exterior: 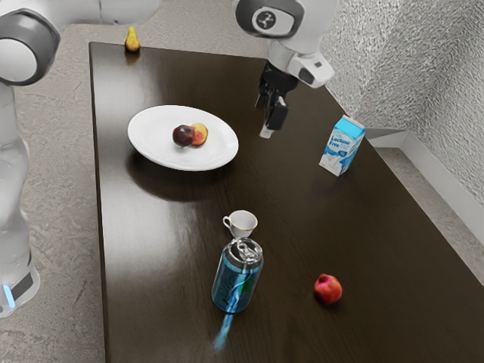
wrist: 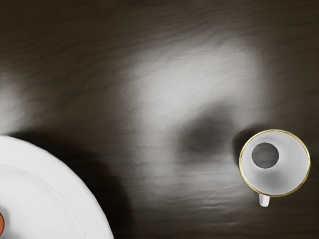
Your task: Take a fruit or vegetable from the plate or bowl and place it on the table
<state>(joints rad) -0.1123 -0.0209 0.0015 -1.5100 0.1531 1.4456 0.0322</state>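
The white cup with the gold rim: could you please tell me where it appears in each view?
Exterior view: the cup is near the picture's middle, just above the drink can, handle toward the exterior view's left.
Wrist view: the cup is seen from above, across a gap from the plate.
Shared landmark: the large white plate, partly cut off in the wrist view.

Broad pale glare (wrist: 199, 74) — soft shadows (wrist: 205, 133)

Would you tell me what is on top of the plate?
The plate holds a dark red fruit and a yellow-orange fruit, partly hidden behind the dark one.
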